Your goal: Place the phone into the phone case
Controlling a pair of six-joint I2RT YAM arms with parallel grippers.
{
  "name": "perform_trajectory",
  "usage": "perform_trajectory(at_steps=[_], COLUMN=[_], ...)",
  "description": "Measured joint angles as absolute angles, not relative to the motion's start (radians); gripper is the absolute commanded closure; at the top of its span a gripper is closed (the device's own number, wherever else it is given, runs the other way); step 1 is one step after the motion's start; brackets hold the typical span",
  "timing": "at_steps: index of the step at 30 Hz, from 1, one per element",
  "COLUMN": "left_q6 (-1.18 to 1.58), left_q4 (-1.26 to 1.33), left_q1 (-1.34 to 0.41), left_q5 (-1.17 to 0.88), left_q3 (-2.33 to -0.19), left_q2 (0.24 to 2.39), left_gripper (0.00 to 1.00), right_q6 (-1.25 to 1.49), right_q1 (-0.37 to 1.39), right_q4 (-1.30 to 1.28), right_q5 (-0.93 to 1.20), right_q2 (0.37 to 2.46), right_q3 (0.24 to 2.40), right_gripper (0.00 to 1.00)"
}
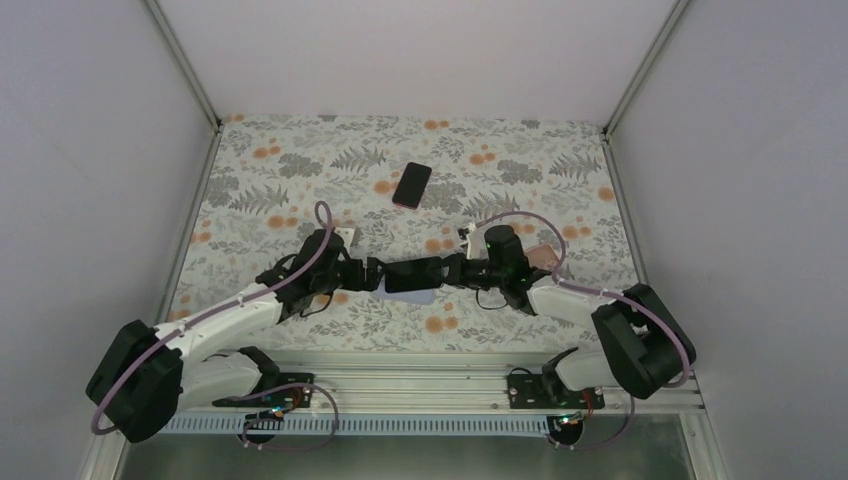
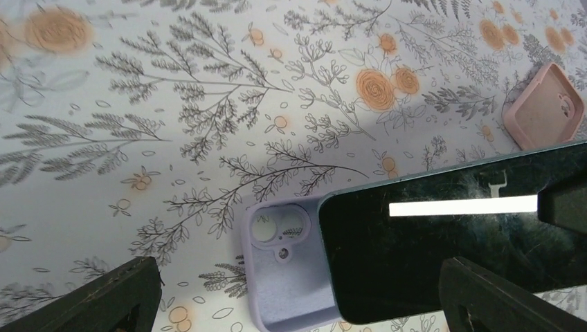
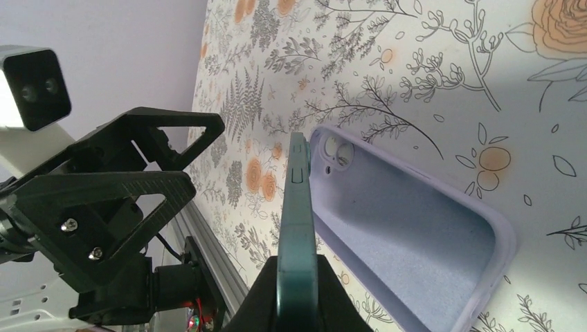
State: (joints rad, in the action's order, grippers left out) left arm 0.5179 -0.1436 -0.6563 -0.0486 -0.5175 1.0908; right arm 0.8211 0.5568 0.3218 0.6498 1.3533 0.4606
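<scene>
Lilac case (image 2: 285, 294) partly behind phone (image 2: 443, 256)

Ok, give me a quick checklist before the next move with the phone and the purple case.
1. The right jaws gripping the phone: ok.
2. The purple case lying open side up: ok.
3. The phone over the purple case: ok, partly overlapping it.
4. The phone seated in the purple case: not ok, not in yet.
5. The phone's camera end matching the cutout: cannot tell.
6. The left jaws open: ok.
</scene>
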Motion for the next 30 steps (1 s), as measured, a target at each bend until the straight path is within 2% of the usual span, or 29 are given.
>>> perform_trajectory(at_steps=[9,19,25,30], left_q6=[0.569,0.605,0.625,0.644], left_q4=[-0.039,0.041,0.097,0.133], left_q1=[-0.571,-0.571,-0.571,-0.571], left_q5=[-0.211,-0.295,-0.337,-0.354], left_q3=[-0.484,-0.45,-0.421,-0.414], left_q2=[1.239,1.306,1.352,1.356], left_gripper=[0.04,0.2,0.23,0.3], right_q6=[0.881,0.956,0.99,1.008], right_q1=[0.564,0.576,0.578,0.582], right_q4=[0.417,0.533,0.578,0.609], right_q5=[0.649,0.663,0.672,0.675], right_q2=[1.469,1.574,1.607,1.631], right_q3=[0.461,0.46,0.46,0.46], right_gripper=[0.96,0.96,0.96,0.96])
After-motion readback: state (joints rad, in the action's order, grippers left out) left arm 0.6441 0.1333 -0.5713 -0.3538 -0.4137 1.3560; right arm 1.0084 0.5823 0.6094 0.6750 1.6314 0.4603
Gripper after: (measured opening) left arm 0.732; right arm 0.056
